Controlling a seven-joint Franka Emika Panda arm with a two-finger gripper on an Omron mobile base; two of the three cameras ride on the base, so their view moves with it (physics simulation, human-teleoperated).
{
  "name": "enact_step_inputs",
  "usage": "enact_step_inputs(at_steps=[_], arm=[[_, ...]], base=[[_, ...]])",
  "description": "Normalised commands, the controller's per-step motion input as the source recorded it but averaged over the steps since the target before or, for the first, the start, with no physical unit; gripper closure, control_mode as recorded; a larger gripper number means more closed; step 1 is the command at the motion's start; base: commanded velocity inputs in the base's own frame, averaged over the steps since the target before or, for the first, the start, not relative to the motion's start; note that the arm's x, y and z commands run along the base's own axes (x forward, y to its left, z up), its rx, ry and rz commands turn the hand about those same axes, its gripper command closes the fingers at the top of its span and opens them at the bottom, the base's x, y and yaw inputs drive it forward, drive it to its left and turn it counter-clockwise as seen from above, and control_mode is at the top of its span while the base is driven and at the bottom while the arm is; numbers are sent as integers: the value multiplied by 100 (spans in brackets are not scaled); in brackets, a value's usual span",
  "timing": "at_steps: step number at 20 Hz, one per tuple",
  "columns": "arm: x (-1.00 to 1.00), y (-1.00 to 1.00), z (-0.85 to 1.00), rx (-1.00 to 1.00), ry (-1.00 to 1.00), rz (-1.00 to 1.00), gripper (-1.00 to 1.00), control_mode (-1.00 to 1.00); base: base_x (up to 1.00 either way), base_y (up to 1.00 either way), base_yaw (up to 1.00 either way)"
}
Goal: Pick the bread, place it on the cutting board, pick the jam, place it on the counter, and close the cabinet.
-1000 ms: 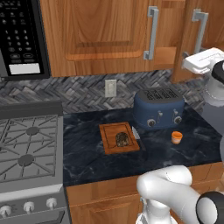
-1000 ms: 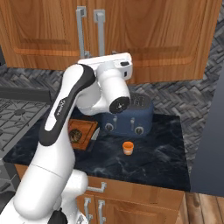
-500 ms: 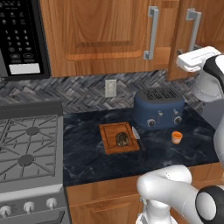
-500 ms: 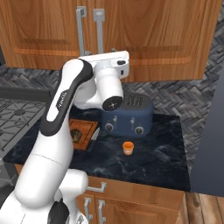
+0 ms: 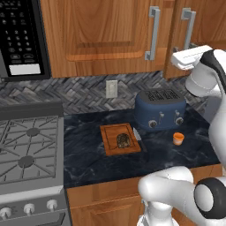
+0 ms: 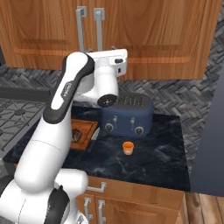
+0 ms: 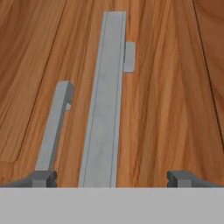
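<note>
The bread [image 5: 123, 141], a dark mottled lump, lies on the reddish cutting board [image 5: 109, 148] left of the toaster. The small orange jam [image 5: 178, 138] stands on the dark counter [image 5: 92, 163] in front of the toaster; I see the jam [image 6: 127, 148] from the right too. My gripper [image 5: 176, 50] is raised against the right door of the cabinet [image 5: 110, 35], just below its silver handle [image 5: 189, 27]. In the hand view my gripper [image 7: 113, 179] is open, its fingertips [image 7: 42, 178] wide apart, the handle [image 7: 105, 100] close ahead between them. The right door is still partly open.
A blue toaster [image 5: 160, 109] stands at the back of the counter under my hand. The gas stove [image 5: 26, 145] is at the left with the black microwave [image 5: 20, 37] above it. The left door's handle [image 5: 153, 32] hangs beside the right one.
The right cabinet door has swung in toward the left one. My hand has followed it, moving slightly up and toward the cabinet. Bread and jam have not moved.
</note>
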Motion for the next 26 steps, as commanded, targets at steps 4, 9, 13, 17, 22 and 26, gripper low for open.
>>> enact_step_inputs(at_steps=[4, 9, 13, 17, 22, 26], arm=[[31, 4, 0, 1, -2, -4, -100, -100], [31, 1, 0, 2, -2, -4, -100, -100], [29, 0, 0, 2, -3, -3, -100, -100], [30, 0, 0, 1, -3, -3, -100, -100], [30, 2, 0, 0, -3, -3, -100, -100], [32, 5, 0, 0, -1, -2, -100, -100]], base=[[0, 0, 0], [0, 0, 0], [0, 0, 0], [0, 0, 0], [0, 0, 0], [0, 0, 0]])
